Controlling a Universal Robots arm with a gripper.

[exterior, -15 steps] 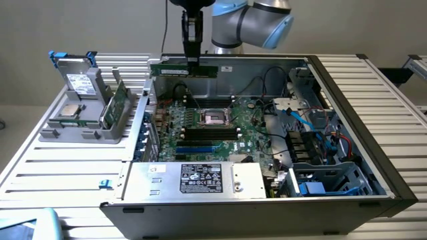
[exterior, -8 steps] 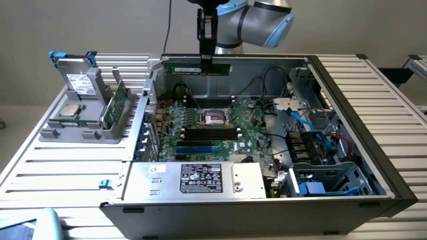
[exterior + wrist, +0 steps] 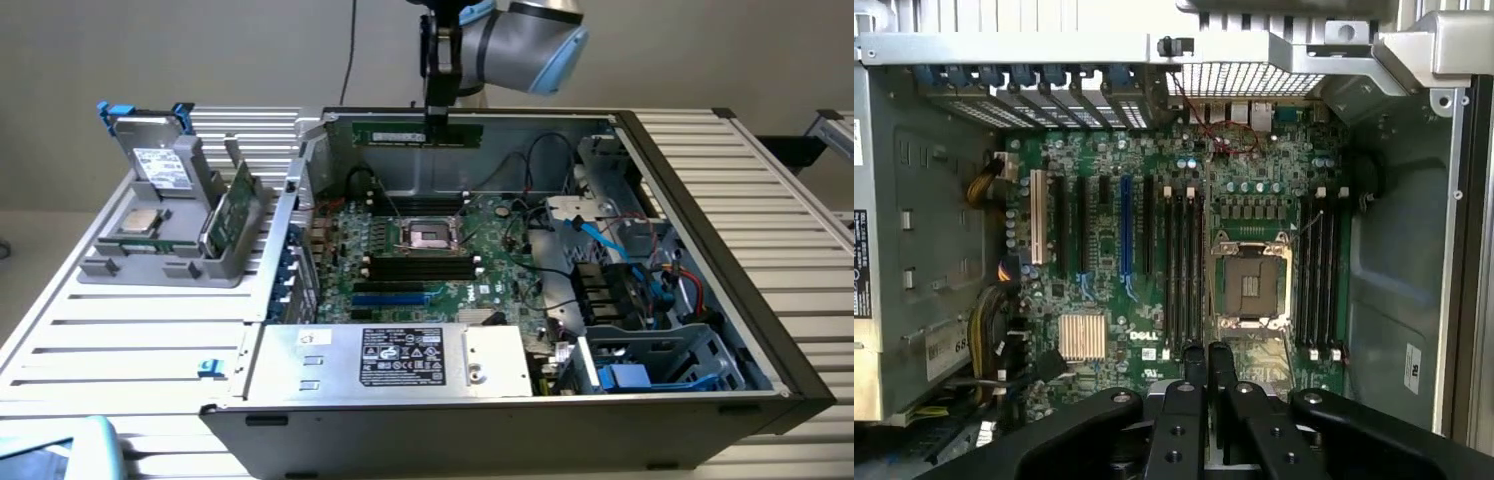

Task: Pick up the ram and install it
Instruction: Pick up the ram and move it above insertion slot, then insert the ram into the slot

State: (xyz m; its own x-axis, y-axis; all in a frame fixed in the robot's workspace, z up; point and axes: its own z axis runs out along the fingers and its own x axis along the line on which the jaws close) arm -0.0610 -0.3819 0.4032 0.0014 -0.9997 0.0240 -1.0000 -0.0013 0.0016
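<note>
A white slatted desk carries an open computer case lying on its side. Inside the case, the green motherboard covers the floor. A silver power supply sits against the case's near wall. Beside the case, to the exterior view's left, stands a grey holder with a wide green card and a silver processor in it. The arm reaches down over the case's far wall. Its jaws are pinching the ram at its upper edge. The ram hangs level near the case's far wall, above the motherboard and clear of it. On the motherboard, black memory slots lie just beside the open processor socket.
</note>
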